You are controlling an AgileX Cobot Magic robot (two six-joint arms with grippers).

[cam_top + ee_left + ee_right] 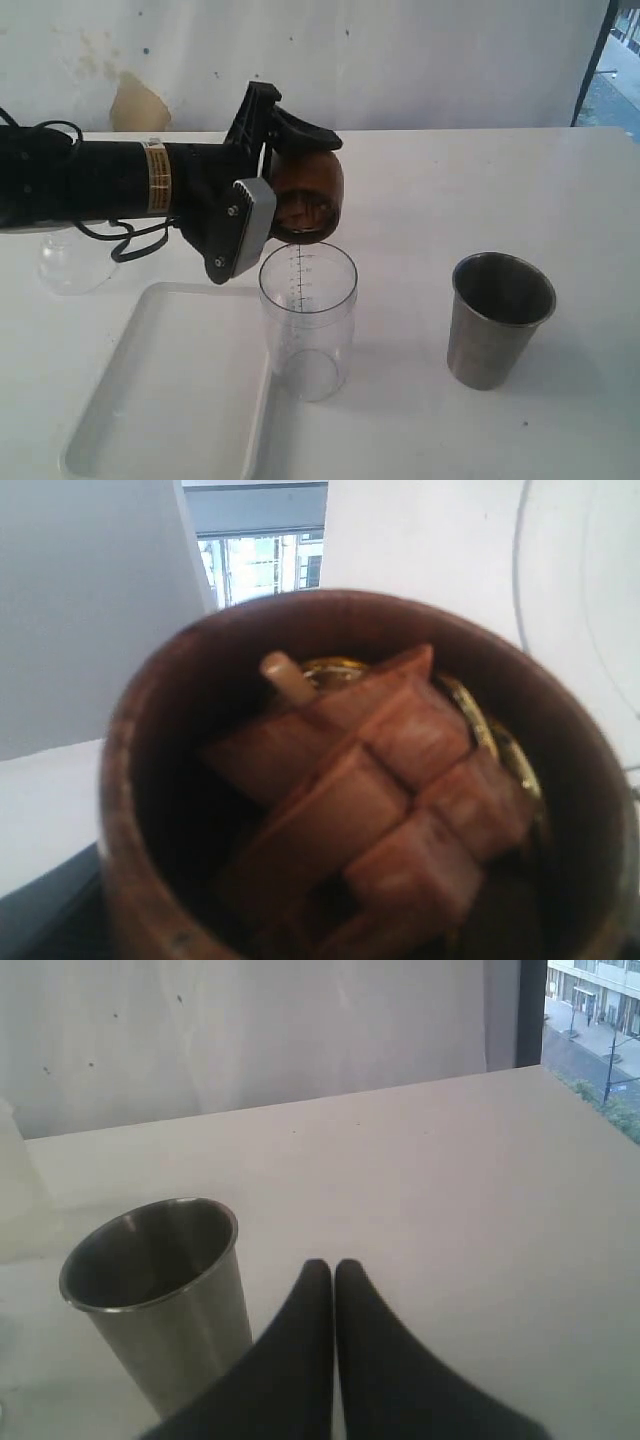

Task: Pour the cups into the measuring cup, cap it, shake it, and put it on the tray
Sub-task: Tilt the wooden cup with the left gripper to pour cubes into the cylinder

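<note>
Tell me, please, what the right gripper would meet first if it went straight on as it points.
Probably nothing: ahead of the shut right gripper lies only bare table; the steel tumbler stands beside that line.

Glossy brown wooden cup (308, 195), clear plastic measuring cup (308, 320), brushed steel tumbler (498, 318), white tray (150, 420)

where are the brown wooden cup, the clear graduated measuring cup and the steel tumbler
rounded brown wooden cup (318, 190): exterior view, its side wall
clear graduated plastic measuring cup (308, 325): exterior view, front wall
tapered stainless-steel tumbler (490, 345): exterior view, outer wall
</note>
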